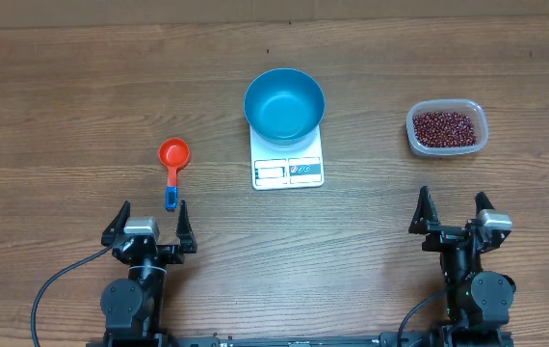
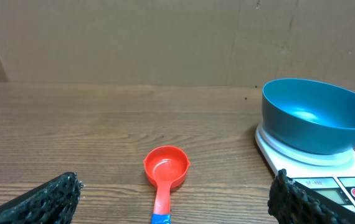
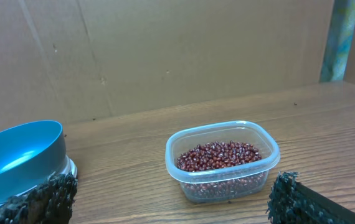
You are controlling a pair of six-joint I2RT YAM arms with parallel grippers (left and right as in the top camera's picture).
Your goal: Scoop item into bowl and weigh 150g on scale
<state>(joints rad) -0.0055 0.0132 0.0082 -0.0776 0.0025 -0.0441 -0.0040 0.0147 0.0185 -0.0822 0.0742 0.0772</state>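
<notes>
Beans (image 1: 446,127) beyond splayed right end effector (image 1: 452,199)

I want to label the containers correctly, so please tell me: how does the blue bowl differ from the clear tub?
The blue bowl is round and opaque; the clear tub is rounded-rectangular and see-through. The bowl is empty; the tub holds dark red beans. The bowl stands on the white scale; the tub stands directly on the table. Both are upright and open on top.

wood table (image 1: 63,77), scale (image 1: 288,172), scoop (image 1: 172,160), tub (image 1: 448,152)
</notes>
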